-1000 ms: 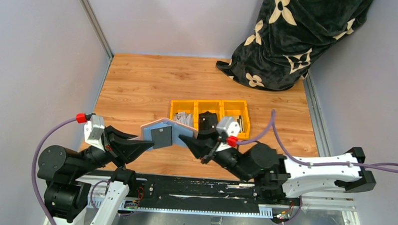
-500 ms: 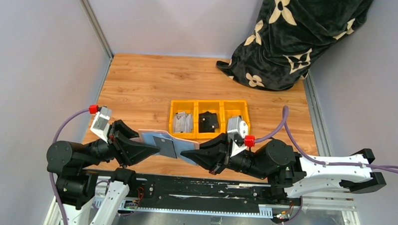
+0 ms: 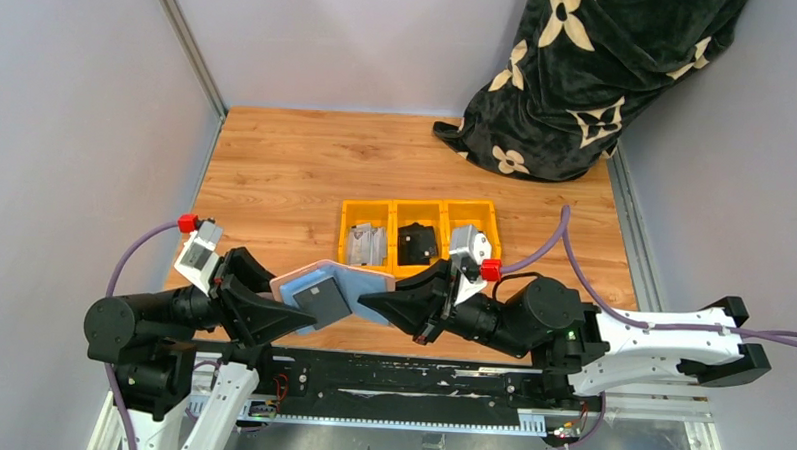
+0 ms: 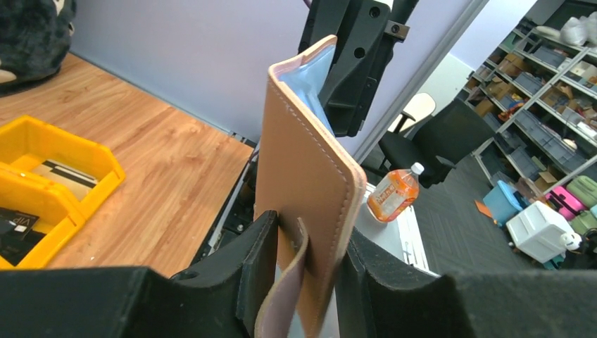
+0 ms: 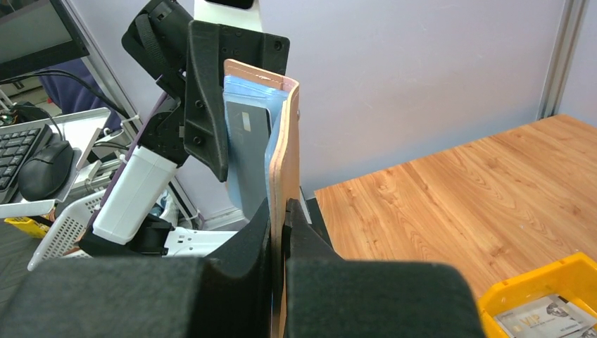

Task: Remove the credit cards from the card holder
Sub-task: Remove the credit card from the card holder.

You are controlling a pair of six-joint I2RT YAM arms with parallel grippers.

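Jaws of the right gripper [image 3: 374, 304] are clamped flat on the tan outer edge of the card holder [image 3: 324, 290], as its wrist view shows, so this arm appears to carry the holder's weight. Left gripper [image 3: 293, 317] jaws stand apart on either side of the holder's opposite edge, with the pinkish closing tab [image 4: 285, 296] hanging between one finger and the cover. Whether they press on it I cannot tell. Held between the two arms, the holder hangs open above the desk [image 3: 276, 171], on the arm-base side of the orange bin [image 3: 420, 206], its blue lining turned up toward the overhead camera. That spread probably serves to expose the slots: a grey card [image 3: 322, 300] sits in one, not yet drawn out. Light credit cards [image 3: 366, 244] already lie in the bin's left compartment, and black cards lie in the middle one. My guess is that the left arm would be the one to pinch the remaining card.
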